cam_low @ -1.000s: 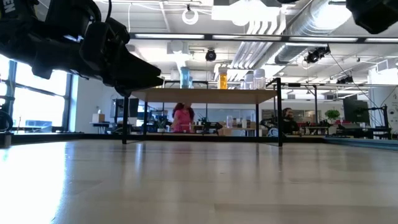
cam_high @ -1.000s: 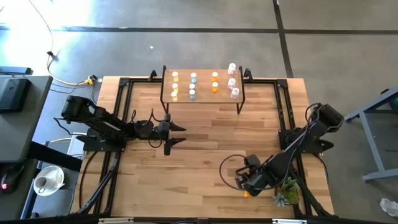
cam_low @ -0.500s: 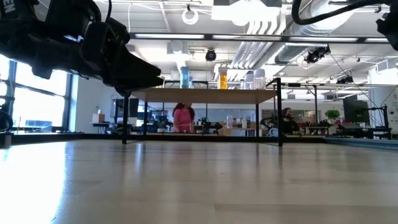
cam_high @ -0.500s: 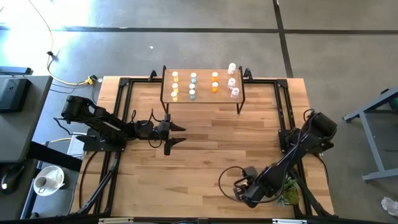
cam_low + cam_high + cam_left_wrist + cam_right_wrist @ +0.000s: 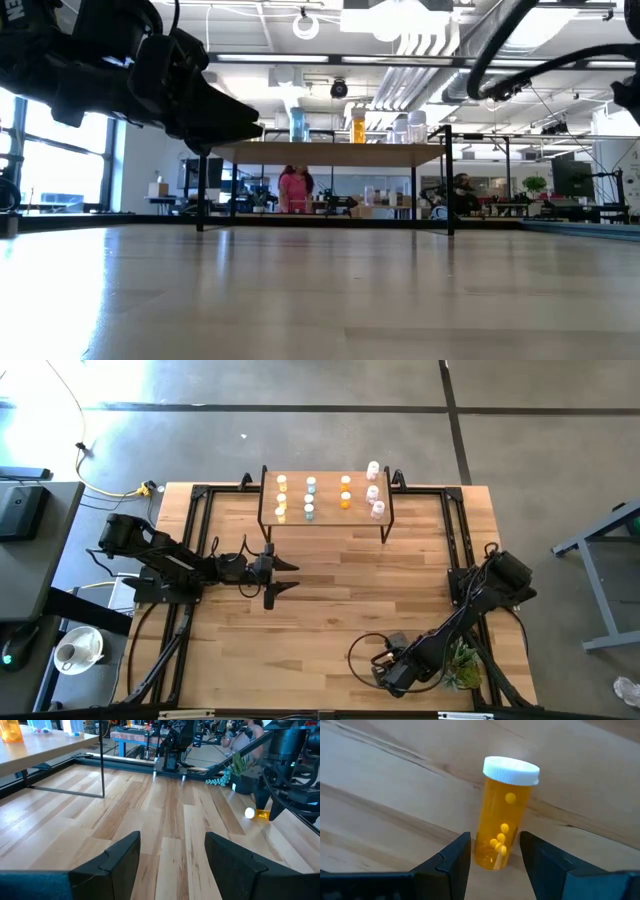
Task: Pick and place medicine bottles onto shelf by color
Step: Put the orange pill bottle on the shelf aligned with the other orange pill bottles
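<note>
Right gripper (image 5: 495, 857) spread, fingers straddling the base of an orange bottle (image 5: 504, 815) lying on the table (image 5: 330, 590), not clamped. Left gripper (image 5: 283, 576) spread, empty, near the shelf (image 5: 325, 500).

Left gripper (image 5: 283, 576) waits mid-table, fingers apart; right gripper (image 5: 383, 665) low, fingers spread.

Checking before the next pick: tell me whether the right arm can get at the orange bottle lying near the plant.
Probably yes. The right gripper is open, its fingers flanking the base of the orange bottle, which lies on bare table with nothing between them.
</note>
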Tool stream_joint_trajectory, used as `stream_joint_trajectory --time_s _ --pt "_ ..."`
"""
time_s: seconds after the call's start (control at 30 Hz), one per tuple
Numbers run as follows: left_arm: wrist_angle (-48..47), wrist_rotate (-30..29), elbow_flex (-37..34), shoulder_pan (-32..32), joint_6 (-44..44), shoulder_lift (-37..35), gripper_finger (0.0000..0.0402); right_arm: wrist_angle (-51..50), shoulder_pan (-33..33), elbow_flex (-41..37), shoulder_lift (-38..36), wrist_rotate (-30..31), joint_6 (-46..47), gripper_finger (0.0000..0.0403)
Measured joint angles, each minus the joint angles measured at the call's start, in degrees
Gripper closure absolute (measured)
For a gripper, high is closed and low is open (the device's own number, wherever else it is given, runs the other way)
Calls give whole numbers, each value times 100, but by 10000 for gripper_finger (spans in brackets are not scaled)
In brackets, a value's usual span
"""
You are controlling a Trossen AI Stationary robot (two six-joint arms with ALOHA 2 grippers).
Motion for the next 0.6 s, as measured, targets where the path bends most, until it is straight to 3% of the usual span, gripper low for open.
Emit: stream_joint_trajectory --time_s 0.6 --pt "-1 0 0 -1 -1 0 190 -164 -15 3 67 -311 -71 239"
